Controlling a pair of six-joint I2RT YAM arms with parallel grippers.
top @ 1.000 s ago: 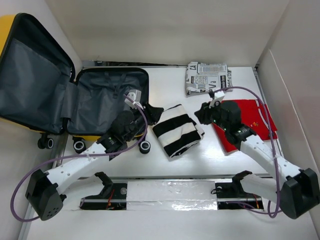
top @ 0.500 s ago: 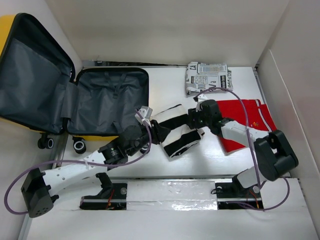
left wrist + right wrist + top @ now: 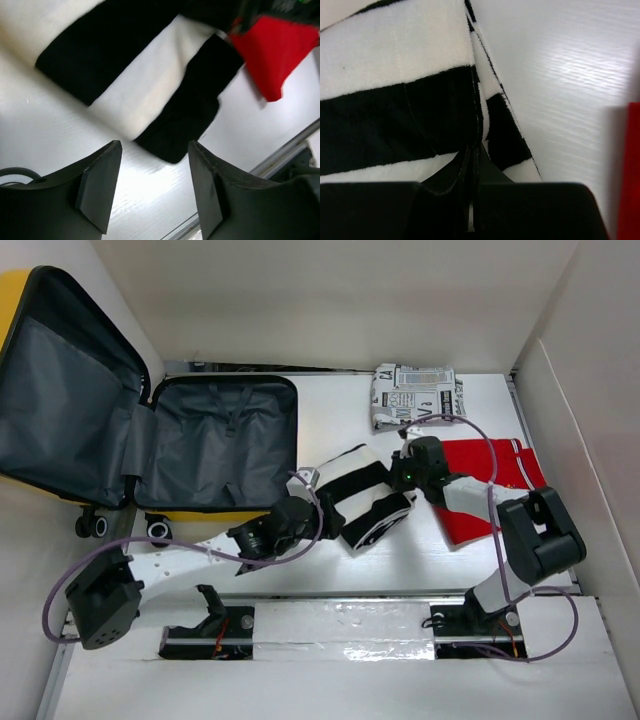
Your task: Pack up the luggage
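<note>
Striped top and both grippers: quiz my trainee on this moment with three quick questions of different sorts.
1. Fill in: the left gripper stands ____, holding nothing.
2. Which pinches the striped top? A left gripper, B right gripper, C both.
3. True or false: the suitcase is zipped shut.
Key: 1 open; 2 B; 3 false.

Top cam: fixed above/behind arm bases, looks down on whole table, far off. L wrist cam: close, looks past left gripper at striped cloth just ahead of jaws, red cloth beyond. R wrist cam: v. near, right gripper w/ same cloth at jaw tips. All 3 views share that cloth.
</note>
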